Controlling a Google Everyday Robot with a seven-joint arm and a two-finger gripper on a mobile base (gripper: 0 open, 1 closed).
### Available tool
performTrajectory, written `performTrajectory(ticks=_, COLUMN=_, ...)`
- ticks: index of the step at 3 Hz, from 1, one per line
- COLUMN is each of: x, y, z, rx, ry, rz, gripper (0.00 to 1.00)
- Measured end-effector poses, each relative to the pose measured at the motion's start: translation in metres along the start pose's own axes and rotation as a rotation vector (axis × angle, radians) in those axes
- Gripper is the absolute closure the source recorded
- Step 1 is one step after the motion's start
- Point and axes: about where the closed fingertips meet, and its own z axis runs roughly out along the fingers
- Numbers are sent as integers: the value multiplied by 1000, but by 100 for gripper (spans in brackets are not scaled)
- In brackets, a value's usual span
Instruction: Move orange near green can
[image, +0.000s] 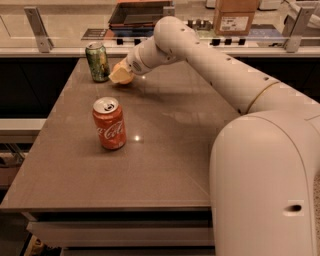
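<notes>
The gripper is low over the far left part of the table, opening around the orange (only a sliver of skin shows). It is just right of the green can, not touching it; a red cola can stands well apart

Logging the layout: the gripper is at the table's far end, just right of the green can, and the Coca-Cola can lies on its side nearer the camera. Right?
Not quite. The camera view shows the Coca-Cola can standing upright. The rest holds: the gripper is just right of the green can at the far end of the table.
</notes>
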Motion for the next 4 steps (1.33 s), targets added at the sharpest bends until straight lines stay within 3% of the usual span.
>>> performTrajectory(ticks=2, x=0, y=0, z=0, rx=0, ry=0, rz=0, gripper=12)
performTrajectory(ticks=3, x=1, y=2, z=3, rx=-5, ry=2, rz=0, gripper=0)
performTrajectory(ticks=4, x=1, y=2, z=-8, rx=3, ry=-5, rz=1, gripper=0)
